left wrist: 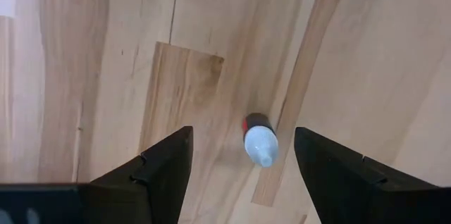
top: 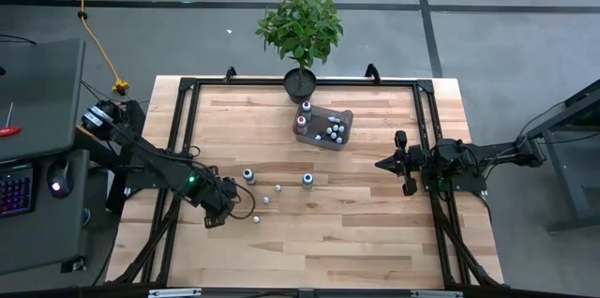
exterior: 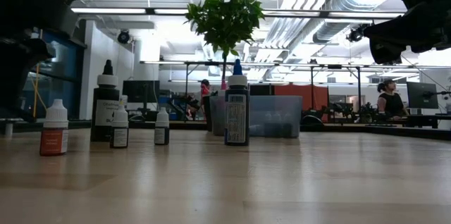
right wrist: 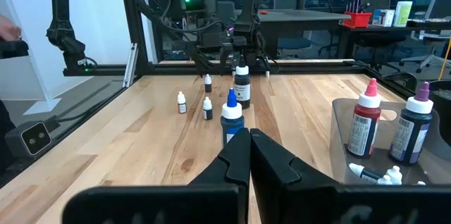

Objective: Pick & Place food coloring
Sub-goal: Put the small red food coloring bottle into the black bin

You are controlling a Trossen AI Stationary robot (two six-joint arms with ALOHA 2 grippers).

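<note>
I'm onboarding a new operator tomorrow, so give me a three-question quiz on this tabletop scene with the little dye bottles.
1. True or false: the left pincer is open above a small white-capped bottle.
2. Multiple choice: where do the red-capped bottle and the purple-capped bottle stand? A) loose on the table B) in the clear bin C) in the plant pot
3. Fill in: the right pincer is ____, and it holds nothing.

Key: 1 true; 2 B; 3 shut
</note>
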